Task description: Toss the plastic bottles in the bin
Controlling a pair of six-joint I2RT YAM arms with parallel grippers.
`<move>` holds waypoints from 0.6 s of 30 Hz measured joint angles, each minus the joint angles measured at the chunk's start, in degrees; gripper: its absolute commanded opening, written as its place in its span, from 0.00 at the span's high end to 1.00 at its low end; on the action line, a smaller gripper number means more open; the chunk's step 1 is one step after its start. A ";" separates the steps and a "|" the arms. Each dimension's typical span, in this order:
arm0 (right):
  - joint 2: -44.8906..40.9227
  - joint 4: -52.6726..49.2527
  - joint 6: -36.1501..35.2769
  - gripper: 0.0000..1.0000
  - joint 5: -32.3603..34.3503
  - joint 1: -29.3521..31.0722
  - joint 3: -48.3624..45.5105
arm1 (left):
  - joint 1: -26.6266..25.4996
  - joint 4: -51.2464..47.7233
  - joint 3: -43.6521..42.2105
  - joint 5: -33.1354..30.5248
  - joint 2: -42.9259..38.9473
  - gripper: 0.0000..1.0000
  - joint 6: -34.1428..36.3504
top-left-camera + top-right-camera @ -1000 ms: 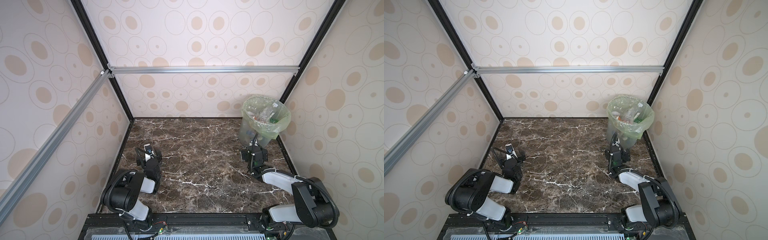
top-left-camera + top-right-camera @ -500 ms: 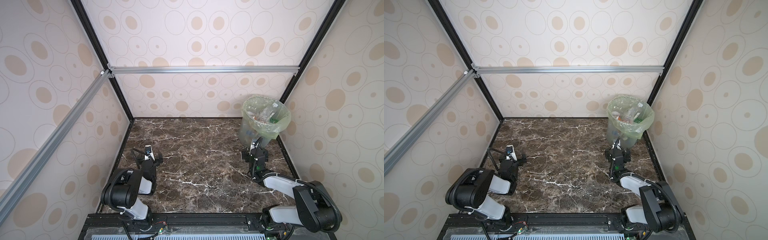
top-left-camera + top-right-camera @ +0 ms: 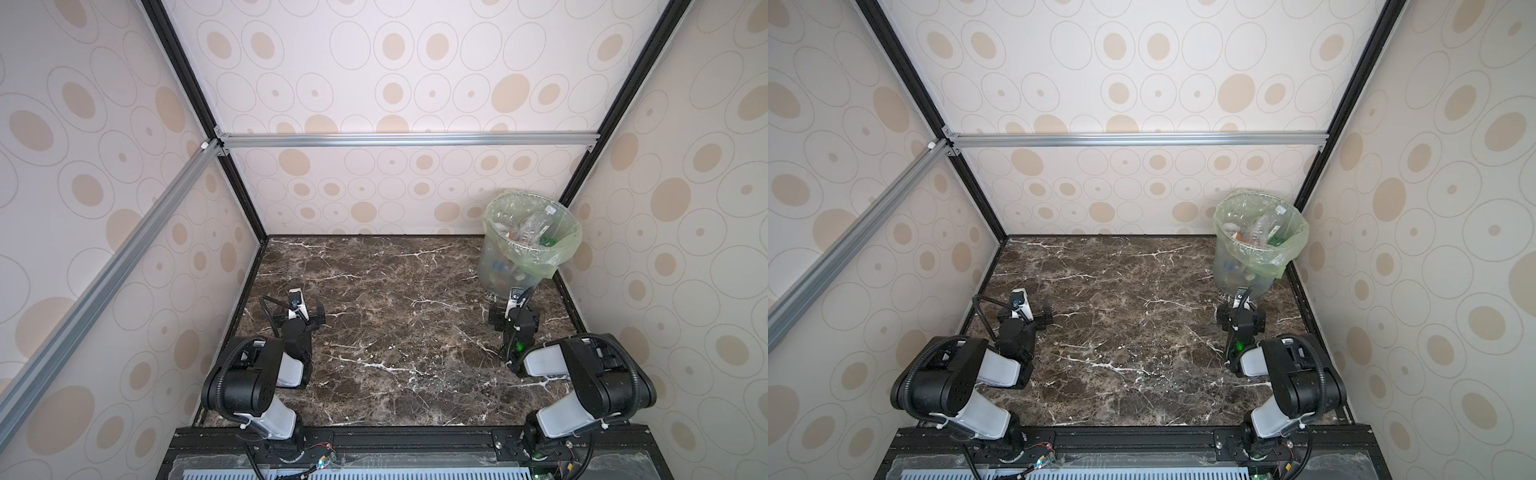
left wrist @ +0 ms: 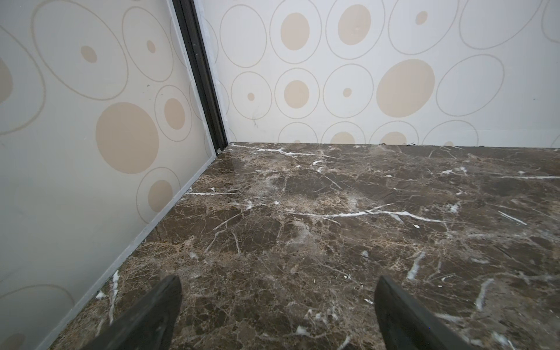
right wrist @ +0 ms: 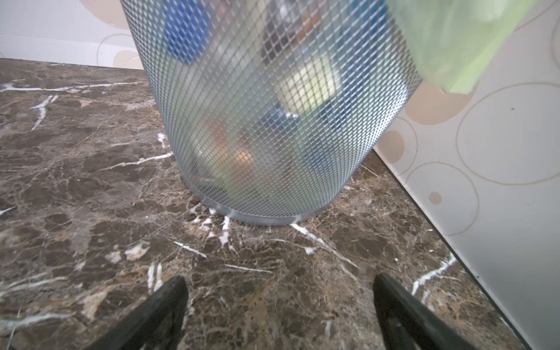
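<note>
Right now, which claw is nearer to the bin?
Right. The right claw is just in front of the bin; the left claw is far across the table.

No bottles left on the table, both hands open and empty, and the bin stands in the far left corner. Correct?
Not quite: the bin stands in the far right corner, not the left, as both top views show. The rest holds: the bottles lie inside it, and the left hand and right hand are open and empty.
</note>
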 measured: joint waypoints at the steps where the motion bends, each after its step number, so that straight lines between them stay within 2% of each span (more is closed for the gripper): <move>1: -0.22 -1.66 0.61 0.02 -1.14 -0.44 0.63 | 0.00 0.00 0.00 0.00 0.00 0.01 0.00; 6: -0.26 -4.63 2.29 0.02 -3.74 -2.62 4.57 | 0.00 0.07 0.00 -0.02 0.00 0.01 0.00; 18: -0.28 -7.28 2.71 0.02 -5.16 -2.67 4.74 | 0.00 0.04 0.00 0.00 0.00 0.01 0.00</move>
